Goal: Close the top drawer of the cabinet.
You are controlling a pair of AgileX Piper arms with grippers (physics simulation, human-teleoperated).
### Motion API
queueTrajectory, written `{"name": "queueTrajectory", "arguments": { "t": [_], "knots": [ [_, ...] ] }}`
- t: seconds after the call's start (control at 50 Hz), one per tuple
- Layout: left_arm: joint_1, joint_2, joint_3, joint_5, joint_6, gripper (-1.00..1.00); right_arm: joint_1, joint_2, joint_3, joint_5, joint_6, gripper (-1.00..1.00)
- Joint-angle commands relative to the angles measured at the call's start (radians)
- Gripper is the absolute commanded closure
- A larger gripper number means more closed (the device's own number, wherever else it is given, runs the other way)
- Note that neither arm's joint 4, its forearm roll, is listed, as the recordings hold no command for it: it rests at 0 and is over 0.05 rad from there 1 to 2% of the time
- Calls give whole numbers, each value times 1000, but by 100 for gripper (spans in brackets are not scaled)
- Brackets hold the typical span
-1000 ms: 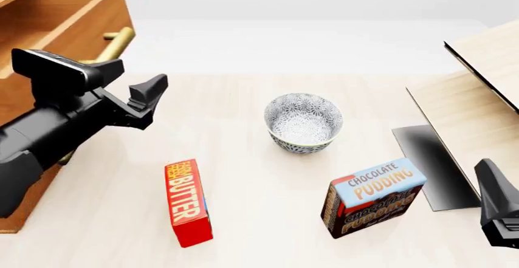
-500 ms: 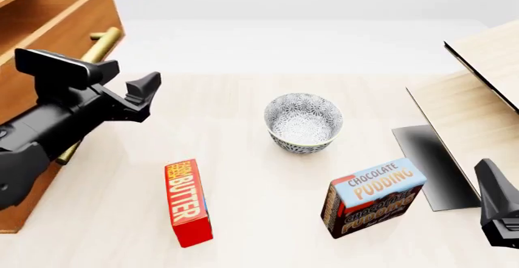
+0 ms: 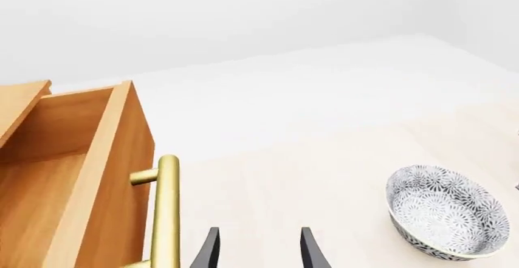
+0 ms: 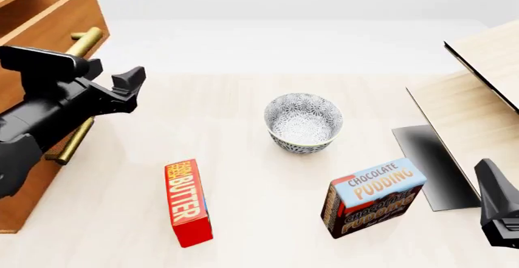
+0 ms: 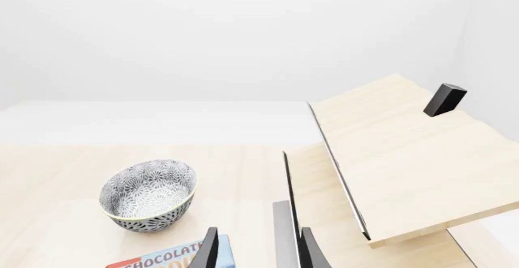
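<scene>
The cabinet [image 4: 18,204] stands at the table's left edge. Its top drawer [image 4: 61,16] is partly out, and the pale wood inside [image 3: 41,183] shows behind the orange-brown front panel [image 3: 121,177]. The brass bar handle [image 4: 86,39] runs down the panel, and my left arm hides its middle. My left gripper [image 4: 109,73] is open just in front of the handle. The bar [image 3: 166,213] lies outside the fingers, right beside one finger [image 3: 209,250]; I cannot tell if they touch. My right gripper [image 5: 257,251] is open and empty at the front right [image 4: 496,210].
A patterned bowl [image 4: 303,122] sits mid-table. A red butter box [image 4: 187,202] lies in front of it to the left, and a chocolate pudding box [image 4: 375,196] to the right. Pale flat-panelled furniture [image 4: 478,98] fills the right side.
The top drawer and its handle have slid left, further into the cabinet. My left gripper has moved left with it. The right arm has not moved.
</scene>
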Motion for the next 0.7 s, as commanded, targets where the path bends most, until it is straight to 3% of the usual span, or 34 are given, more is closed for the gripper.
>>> {"name": "queueTrajectory", "arguments": {
  "t": [0.02, 0.7],
  "knots": [
    [49, 13, -7, 12, -11, -100, 0, 0, 0, 0, 0, -100],
    [147, 24, -13, 20, -28, -100, 0, 0, 0, 0, 0, -100]
  ]
}}
